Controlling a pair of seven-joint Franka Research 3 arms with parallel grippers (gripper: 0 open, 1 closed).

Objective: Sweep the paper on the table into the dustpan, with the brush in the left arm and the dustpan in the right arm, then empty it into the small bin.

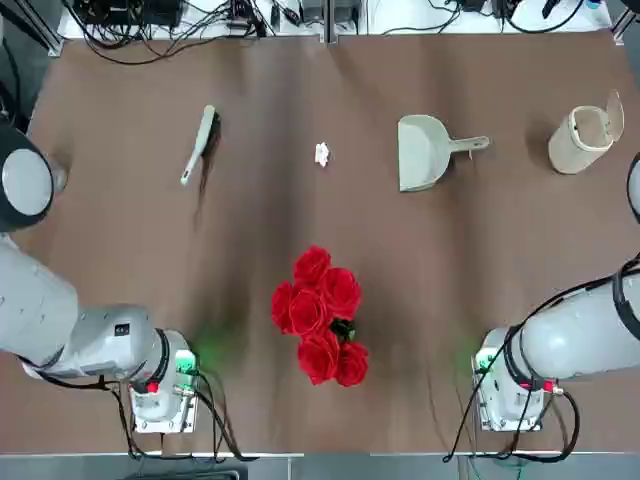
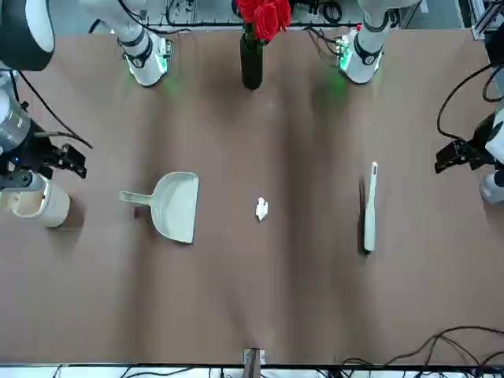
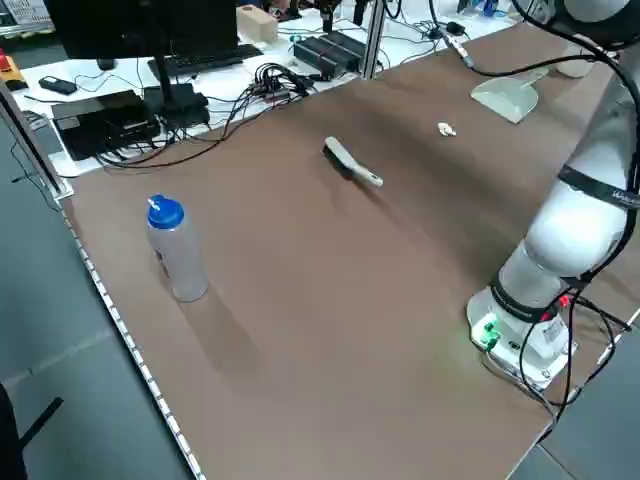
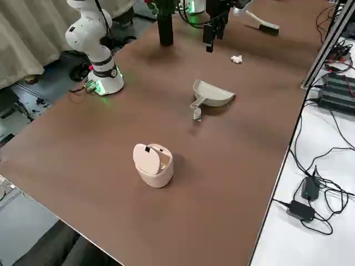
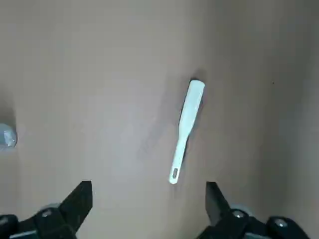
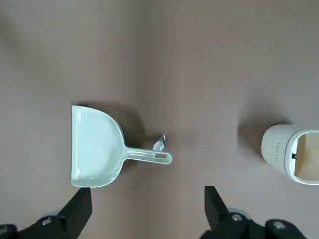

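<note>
wrist views: both grippers wide, empty.

bench plain matte brown | paper white | dustpan pale grey-beige | brush cream handle, dark bristles | small bin beige | roses red | bottle clear, blue cap

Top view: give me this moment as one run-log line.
left end effector open, above brush | right end effector open, above dustpan | paper unswept | small bin far right
</note>
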